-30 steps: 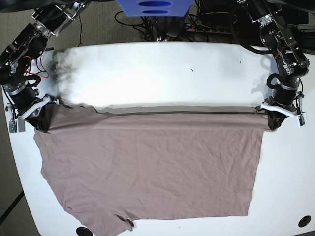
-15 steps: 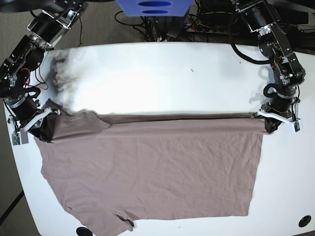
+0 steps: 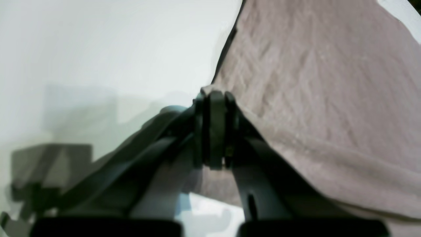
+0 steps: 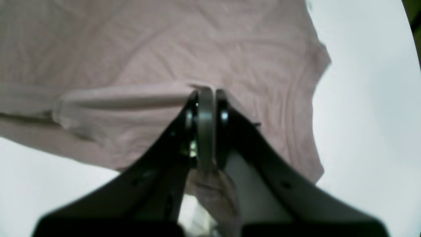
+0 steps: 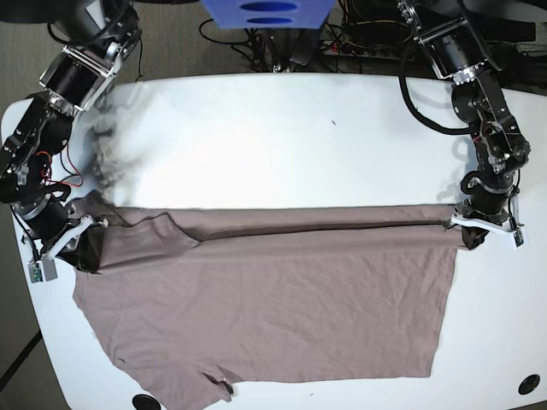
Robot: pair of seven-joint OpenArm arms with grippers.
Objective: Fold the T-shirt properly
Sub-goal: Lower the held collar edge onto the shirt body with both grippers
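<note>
Shirt (image 5: 273,307): mauve, spread flat across the near half of the white table (image 5: 282,137), wrinkled; its far edge is lifted and doubled over toward the near side as a long band running between the two grippers
Fold band: narrow on the left-arm side, wider on the right-arm side, where a sleeve flap lies over the body cloth
Near edge: by the table's front rim, one sleeve hanging toward the near corner
Left gripper (image 3: 213,98): jaws pressed together, pinching a corner of the shirt (image 3: 312,98); cloth drapes off beside and behind the fingers
Right gripper (image 4: 205,95): jaws closed tight on a folded edge of the shirt (image 4: 164,49), a strip of cloth hanging below between the fingers
Arms: in the base view the left gripper (image 5: 479,224) sits at the right end of the band, the right gripper (image 5: 73,243) at the left end, both low over the table
Far half of table: bare white, with a dark smudge near the right arm
</note>
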